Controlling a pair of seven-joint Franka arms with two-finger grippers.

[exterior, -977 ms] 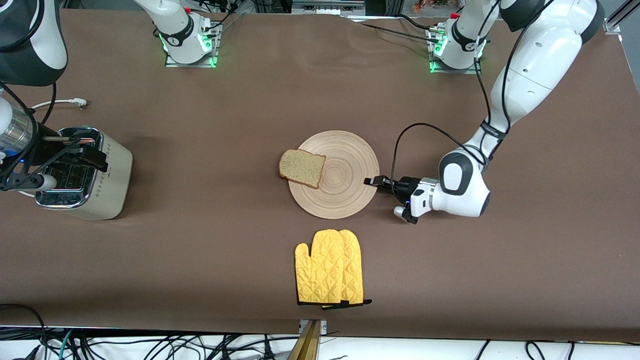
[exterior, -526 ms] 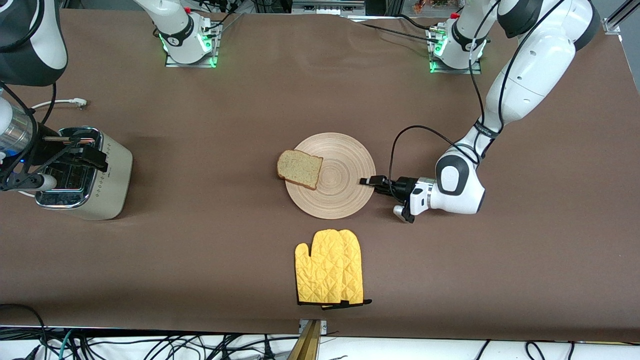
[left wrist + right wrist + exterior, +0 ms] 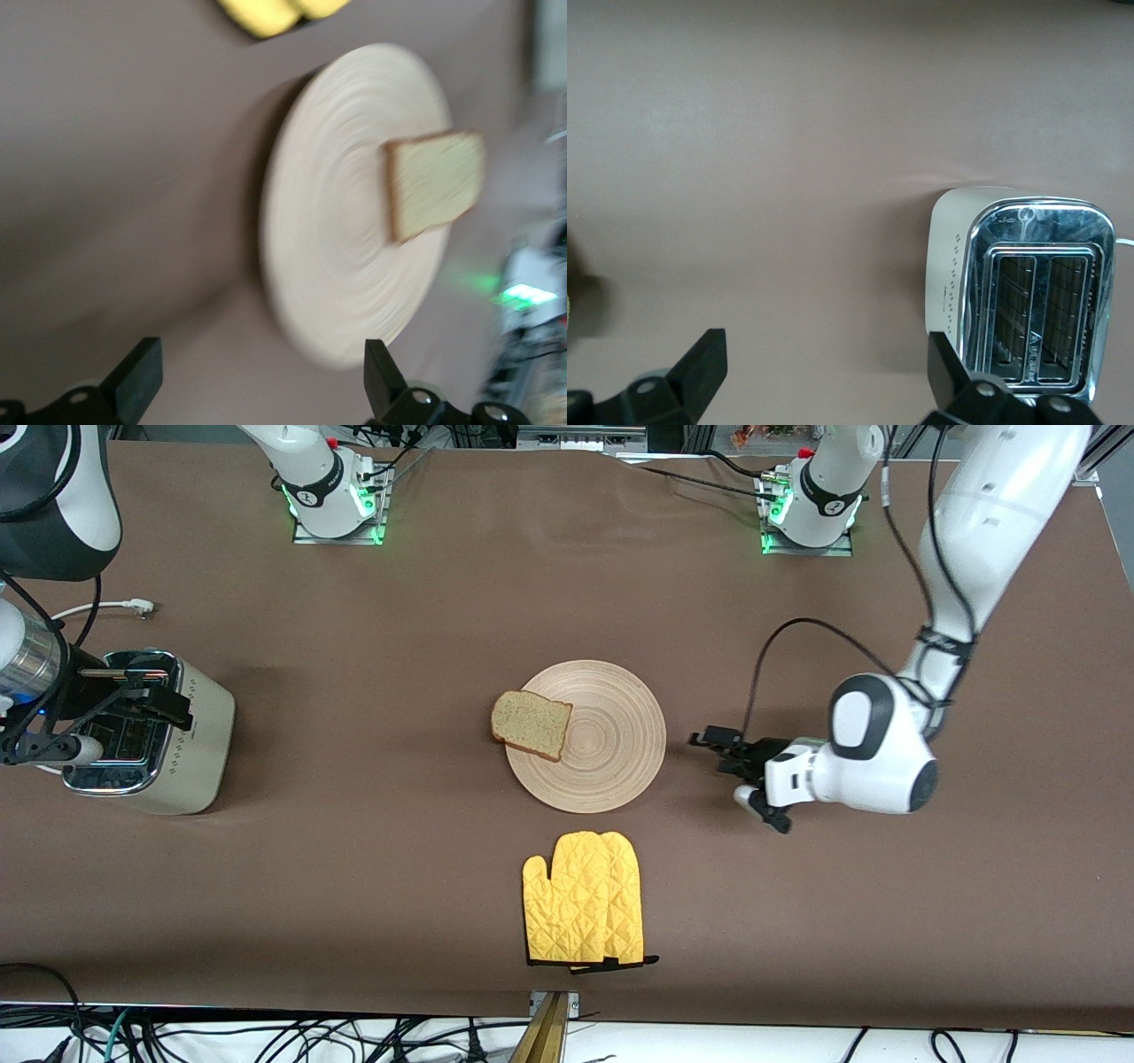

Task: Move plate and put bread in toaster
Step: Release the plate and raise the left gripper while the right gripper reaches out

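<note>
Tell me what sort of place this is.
Most likely a robotics lab set up as a mock kitchen: two arm bases bolted to a brown table, loose cables along its edge, and a toaster.

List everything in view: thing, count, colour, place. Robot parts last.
plate: one, light beige wood, mid-table, apart from both tools.
bread: one slice, brown, on the plate's rim toward the right arm's end, overhanging it.
oven mitts: two, yellow, nearer the front camera than the plate.
toaster: one, cream with chrome top, at the right arm's end, both slots empty.
cord: one, white, on the table above the toaster in the front view.
table: one, brown.
left tool: one, black, open, low beside the plate toward the left arm's end, holding nothing.
right tool: one, black, open, above the toaster, waiting.
</note>
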